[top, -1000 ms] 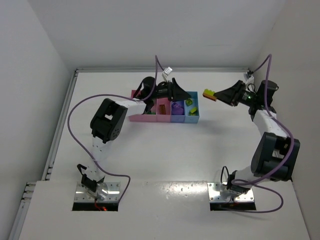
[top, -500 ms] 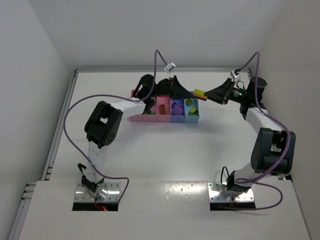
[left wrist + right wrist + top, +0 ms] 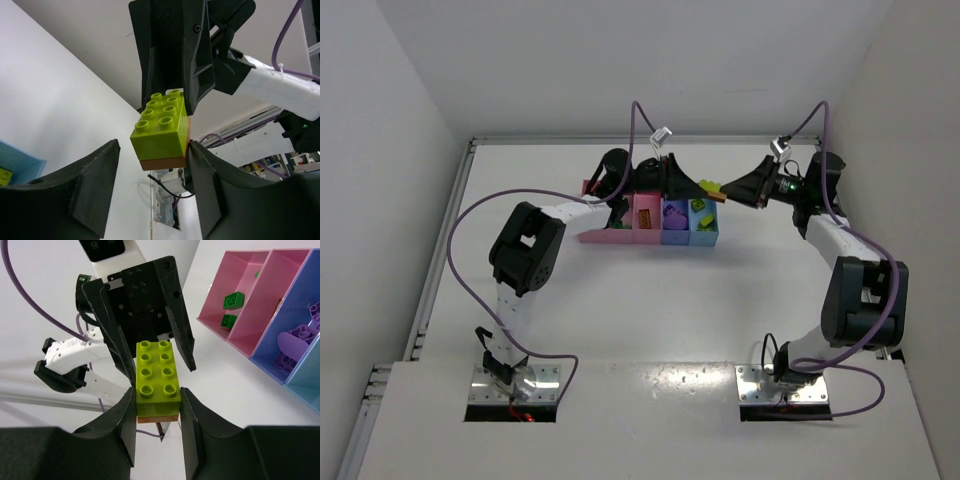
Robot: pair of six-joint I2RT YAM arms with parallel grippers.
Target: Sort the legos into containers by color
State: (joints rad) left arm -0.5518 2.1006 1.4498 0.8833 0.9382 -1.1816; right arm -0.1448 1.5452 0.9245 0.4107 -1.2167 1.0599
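Note:
My right gripper [image 3: 157,392] is shut on a lego clump [image 3: 157,374], a yellow-green brick on top of an orange one, held in the air near the right end of the containers [image 3: 603,234]. My left gripper [image 3: 153,145] faces it, open around the clump's [image 3: 161,125] free end. One of its fingers [image 3: 210,185] touches the brick's side and the other stands apart. In the top view both grippers meet at the clump [image 3: 713,186]. Green legos [image 3: 232,300] lie in the wide pink bin, purple ones [image 3: 295,342] in the blue bin and yellow-green ones [image 3: 701,207] in the light blue bin.
The four joined bins sit mid-table near the back: wide pink, narrow pink [image 3: 646,232], blue [image 3: 674,236], light blue [image 3: 704,236]. An orange brick [image 3: 645,214] lies in the narrow pink one. White walls close in the table on three sides.
My right arm carried the clump leftward to the left gripper. The left gripper turned to face it and its jaws have narrowed around the clump's free end.

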